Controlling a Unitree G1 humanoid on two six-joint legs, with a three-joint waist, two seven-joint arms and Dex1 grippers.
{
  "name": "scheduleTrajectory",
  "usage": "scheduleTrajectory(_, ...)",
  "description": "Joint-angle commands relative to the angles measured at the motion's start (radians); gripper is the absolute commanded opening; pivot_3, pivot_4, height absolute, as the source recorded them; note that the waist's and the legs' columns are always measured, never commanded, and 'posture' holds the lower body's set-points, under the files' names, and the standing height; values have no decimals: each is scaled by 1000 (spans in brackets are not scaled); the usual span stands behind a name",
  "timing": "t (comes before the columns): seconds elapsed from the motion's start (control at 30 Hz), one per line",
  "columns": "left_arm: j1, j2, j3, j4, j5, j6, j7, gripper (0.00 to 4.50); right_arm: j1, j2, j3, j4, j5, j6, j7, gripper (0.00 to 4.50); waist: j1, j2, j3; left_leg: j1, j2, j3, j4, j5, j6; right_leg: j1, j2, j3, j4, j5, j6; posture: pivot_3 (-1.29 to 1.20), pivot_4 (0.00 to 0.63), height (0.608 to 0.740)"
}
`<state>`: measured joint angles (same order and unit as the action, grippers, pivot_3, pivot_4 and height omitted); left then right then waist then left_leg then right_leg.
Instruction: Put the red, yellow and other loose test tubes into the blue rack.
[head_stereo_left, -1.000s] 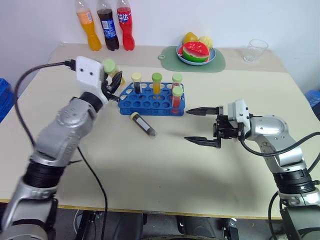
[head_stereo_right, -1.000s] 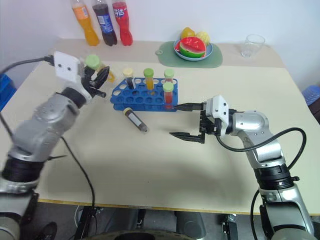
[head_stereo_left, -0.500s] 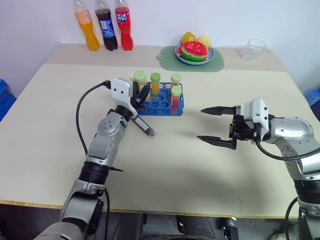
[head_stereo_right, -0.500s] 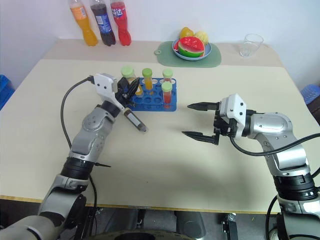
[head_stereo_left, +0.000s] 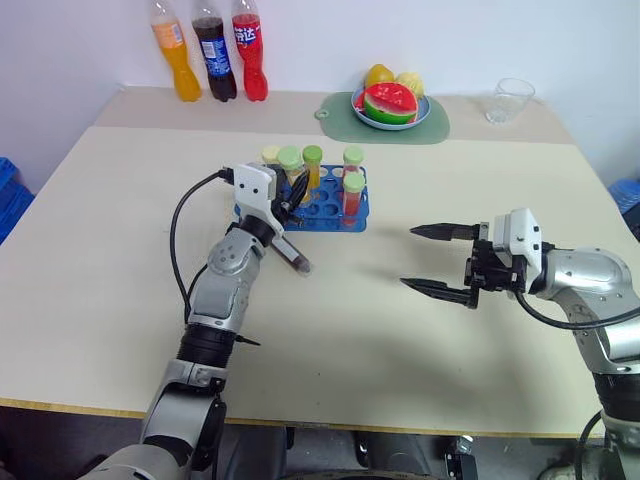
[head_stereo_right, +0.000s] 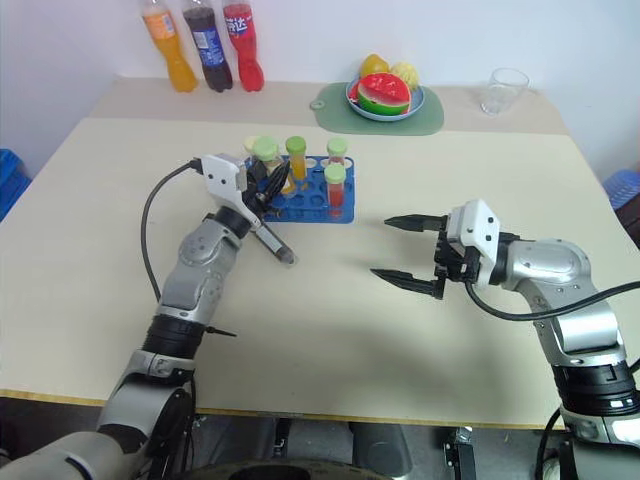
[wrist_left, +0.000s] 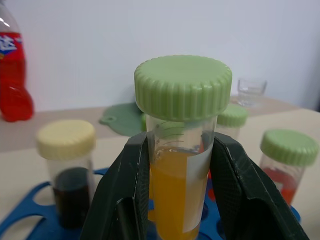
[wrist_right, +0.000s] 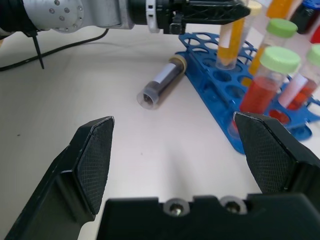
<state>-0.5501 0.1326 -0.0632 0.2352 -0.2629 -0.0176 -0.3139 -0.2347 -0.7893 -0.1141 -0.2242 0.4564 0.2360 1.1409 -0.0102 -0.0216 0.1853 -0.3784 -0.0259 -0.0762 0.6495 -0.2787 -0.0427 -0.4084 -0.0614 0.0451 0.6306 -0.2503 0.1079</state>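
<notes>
Pale tabletop (head_stereo_left: 330, 340) carries the whole scene, with a white wall behind. A yellow-orange tube with a green cap (wrist_left: 182, 150) is clamped between the fingers of the left gripper (head_stereo_left: 290, 197), held upright over the blue rack (head_stereo_left: 325, 215); a second ago it was held beside the rack's left end, and it has since been carried rightward and down above the holes, so insertion is judged to be the step in hand. Four tubes are counted standing in the rack around the gripper: a dark one with a cream cap (wrist_left: 70, 175) beside the held tube, a yellow-orange one (head_stereo_left: 313, 168) behind it, and two red ones (head_stereo_left: 352, 195) further right. One dark brown tube (head_stereo_left: 290, 251) is seen lying on the table just in front of the gripper, near the rack's front edge, not yet placed. The right gripper (head_stereo_left: 440, 260) is held with jaws wide apart and empty, well to the right of the rack. Three soda bottles (head_stereo_left: 210, 50), one fruit plate (head_stereo_left: 392, 105) and one clear glass (head_stereo_left: 510, 100) are set along the far edge.
</notes>
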Motion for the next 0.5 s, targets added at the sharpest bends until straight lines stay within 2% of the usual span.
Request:
scheduleTrajectory(0.03,-25,-13,-1,7,24,-29,-27,1754,10,-6,-43,-32,18,-15,-15,4243,1,0,0,0,0,0,0,0,0,0,0,0,0,0,0,0,150,740)
scheduleTrajectory(0.5,-43,-47,1,93,74,-43,-65,1754,50,-3,-55,-52,24,-21,-37,4243,1,0,0,3,0,0,0,0,0,3,0,0,0,0,0,0,150,740)
